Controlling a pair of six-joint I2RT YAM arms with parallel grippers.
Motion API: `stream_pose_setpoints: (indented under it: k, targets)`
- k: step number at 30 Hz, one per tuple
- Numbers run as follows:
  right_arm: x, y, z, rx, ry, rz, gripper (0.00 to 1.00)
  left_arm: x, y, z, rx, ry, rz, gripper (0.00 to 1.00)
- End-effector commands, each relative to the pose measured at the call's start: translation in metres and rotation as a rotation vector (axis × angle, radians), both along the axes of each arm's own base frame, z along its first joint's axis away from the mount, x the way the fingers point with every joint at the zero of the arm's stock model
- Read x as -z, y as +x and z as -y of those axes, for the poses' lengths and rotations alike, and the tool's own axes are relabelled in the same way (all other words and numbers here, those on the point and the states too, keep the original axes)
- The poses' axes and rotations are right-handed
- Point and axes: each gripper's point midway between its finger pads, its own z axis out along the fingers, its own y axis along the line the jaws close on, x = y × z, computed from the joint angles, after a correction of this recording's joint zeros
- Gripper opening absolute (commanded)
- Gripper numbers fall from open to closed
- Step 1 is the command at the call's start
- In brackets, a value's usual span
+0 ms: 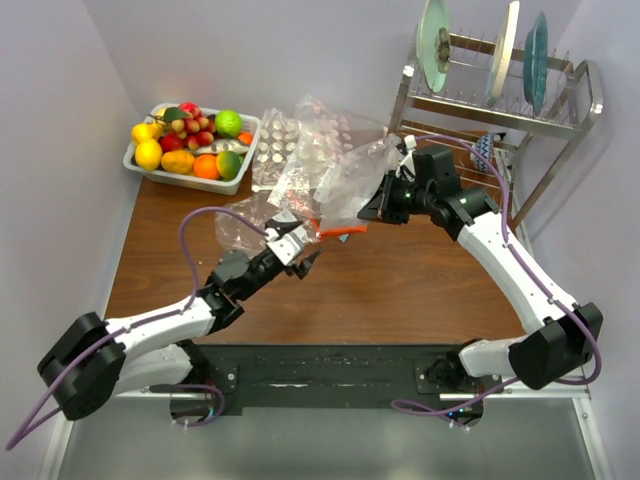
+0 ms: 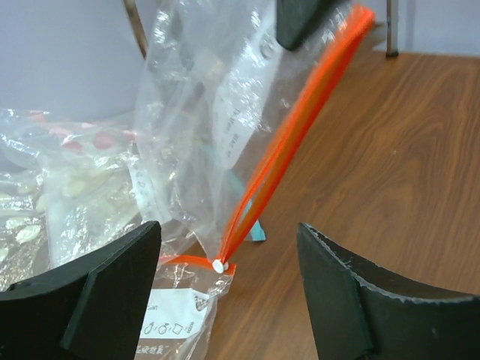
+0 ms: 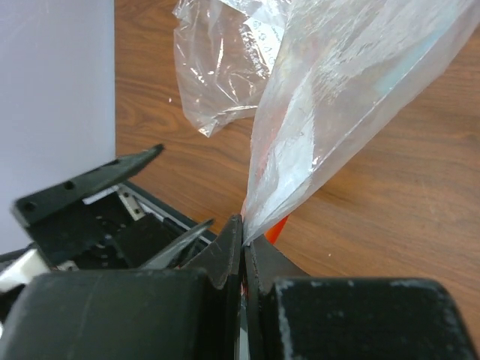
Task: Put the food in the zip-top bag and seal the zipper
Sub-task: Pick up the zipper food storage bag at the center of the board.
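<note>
- Currently the right tool [image 1: 368, 213] is clenching the clear bag [image 1: 345, 170] at one end of its mouth. Its fingers are pressing flat together on the plastic and holding that end up above the table [image 1: 400, 290].
- The bag is billowing away from that grip, crinkled and see-through, with some printing showing on its side.
- The zipper [image 2: 292, 135], an orange-red strip, is slanting from the right tool's grip down toward the left tool. Its two tracks are parting slightly along the middle and meeting at a small white slider [image 2: 218, 265] at the low end.
- The left tool [image 2: 227, 240] is standing released. Its fingers [image 2: 97, 300] are spreading wide on either side of the slider end and are not closing on it.
- The fruit [image 1: 190, 145] is lying heaped in a white bin [image 1: 180, 181] at the far left corner of the table, well apart from the held bag. Among the pieces, a green lime [image 1: 228, 122], a yellow lemon [image 1: 148, 153], an orange [image 1: 206, 166] and red grapes [image 1: 185, 125] are showing.
- Other clear bags [image 1: 290, 140] are lying crumpled between the bin and the held bag. One of them is showing a teal strip [image 2: 257, 229] just behind the slider.
- A wire rack [image 1: 500, 112] is standing at the far right corner, holding plates [image 1: 435, 45] on edge.
</note>
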Motion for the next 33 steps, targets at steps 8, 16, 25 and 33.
stream_pose_setpoints:
  k: [8, 16, 25, 33]
  targets:
    - [-0.020, -0.006, -0.005, 0.023, 0.072, -0.025, 0.01, -0.030, 0.016, 0.027, -0.068, 0.069, 0.261, 0.80]
    - [-0.023, -0.007, -0.005, 0.024, 0.079, -0.026, 0.01, -0.027, 0.031, 0.040, -0.114, 0.078, 0.275, 0.64]
    - [-0.030, -0.009, -0.006, 0.030, 0.099, -0.022, 0.01, -0.023, 0.042, 0.063, -0.091, 0.100, 0.270, 0.36]
    - [-0.035, -0.009, -0.006, 0.035, 0.111, -0.019, 0.01, -0.016, 0.035, 0.062, -0.135, 0.110, 0.317, 0.59]
